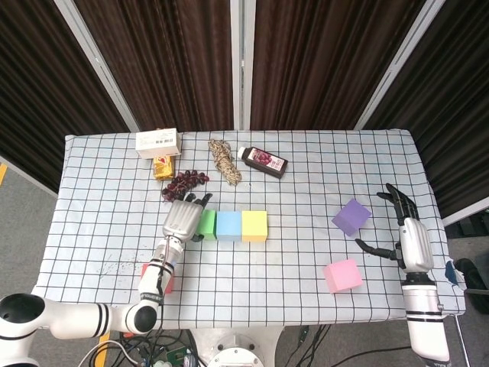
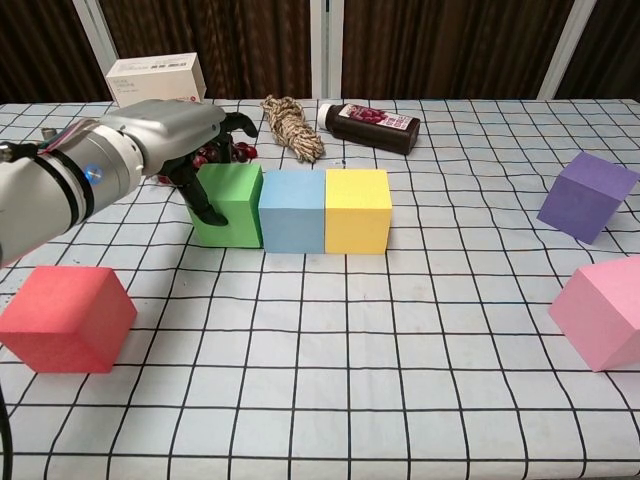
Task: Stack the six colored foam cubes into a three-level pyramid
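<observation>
Green cube (image 1: 208, 224) (image 2: 232, 205), blue cube (image 1: 228, 225) (image 2: 293, 210) and yellow cube (image 1: 254, 225) (image 2: 357, 208) stand touching in a row at mid-table. My left hand (image 1: 183, 218) (image 2: 165, 135) hovers at the green cube's left end, fingers spread past its far edge and thumb against its left front; nothing is gripped. The red cube (image 1: 144, 270) (image 2: 65, 318) lies near the front left, partly under my left forearm. Purple cube (image 1: 351, 216) (image 2: 587, 195) and pink cube (image 1: 341, 275) (image 2: 603, 310) sit on the right. My right hand (image 1: 405, 229) rests open beside them.
Along the back of the checked table (image 1: 306, 176) lie a white box (image 1: 158, 141) (image 2: 155, 75), a snack packet (image 1: 163, 167), dark grapes (image 1: 183, 182), a rope bundle (image 1: 225, 160) (image 2: 292, 125) and a dark bottle (image 1: 263, 161) (image 2: 375, 125).
</observation>
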You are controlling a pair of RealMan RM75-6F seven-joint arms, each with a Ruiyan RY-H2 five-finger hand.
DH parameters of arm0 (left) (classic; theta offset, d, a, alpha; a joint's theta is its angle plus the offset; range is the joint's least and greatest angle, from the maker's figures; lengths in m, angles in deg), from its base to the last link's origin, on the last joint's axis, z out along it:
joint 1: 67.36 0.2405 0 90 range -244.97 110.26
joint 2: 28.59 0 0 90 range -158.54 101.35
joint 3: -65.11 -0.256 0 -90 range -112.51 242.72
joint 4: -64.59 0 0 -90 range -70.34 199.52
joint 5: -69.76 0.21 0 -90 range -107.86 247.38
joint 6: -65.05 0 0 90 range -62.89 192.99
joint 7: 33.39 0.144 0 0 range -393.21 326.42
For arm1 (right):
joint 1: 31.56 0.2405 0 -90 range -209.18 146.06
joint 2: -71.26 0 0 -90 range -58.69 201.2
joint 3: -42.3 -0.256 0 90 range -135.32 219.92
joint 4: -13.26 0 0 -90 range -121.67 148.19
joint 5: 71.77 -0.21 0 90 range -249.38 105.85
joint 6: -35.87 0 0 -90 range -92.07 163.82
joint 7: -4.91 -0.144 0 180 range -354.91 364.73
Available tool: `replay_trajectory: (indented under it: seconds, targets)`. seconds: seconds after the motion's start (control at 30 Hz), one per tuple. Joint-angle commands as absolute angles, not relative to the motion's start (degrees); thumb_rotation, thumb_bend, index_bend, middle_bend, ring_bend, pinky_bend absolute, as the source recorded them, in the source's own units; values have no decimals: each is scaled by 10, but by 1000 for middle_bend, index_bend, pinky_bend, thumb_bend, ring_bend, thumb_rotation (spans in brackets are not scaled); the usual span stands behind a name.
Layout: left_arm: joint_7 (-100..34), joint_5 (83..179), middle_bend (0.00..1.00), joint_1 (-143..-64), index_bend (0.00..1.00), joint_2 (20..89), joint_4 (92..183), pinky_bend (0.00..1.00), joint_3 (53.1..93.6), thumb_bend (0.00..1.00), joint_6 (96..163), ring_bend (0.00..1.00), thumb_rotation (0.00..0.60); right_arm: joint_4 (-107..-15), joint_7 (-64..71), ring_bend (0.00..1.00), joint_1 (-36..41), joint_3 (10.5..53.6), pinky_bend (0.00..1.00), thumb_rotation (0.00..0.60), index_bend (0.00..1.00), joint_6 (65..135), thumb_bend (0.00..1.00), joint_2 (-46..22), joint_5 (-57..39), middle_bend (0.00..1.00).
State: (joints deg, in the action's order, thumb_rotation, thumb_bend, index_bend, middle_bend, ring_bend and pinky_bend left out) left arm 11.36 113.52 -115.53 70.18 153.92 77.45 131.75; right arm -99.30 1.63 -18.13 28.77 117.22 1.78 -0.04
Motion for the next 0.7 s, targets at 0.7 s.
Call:
replay_trajectory:
  seconds: [0.7]
  targets:
    - [105, 1133, 604, -1154, 140, 710, 1529, 103, 769, 159, 1315, 223, 600, -989, 18, 31, -181, 285, 0, 600, 0, 1164, 0, 12, -7, 188]
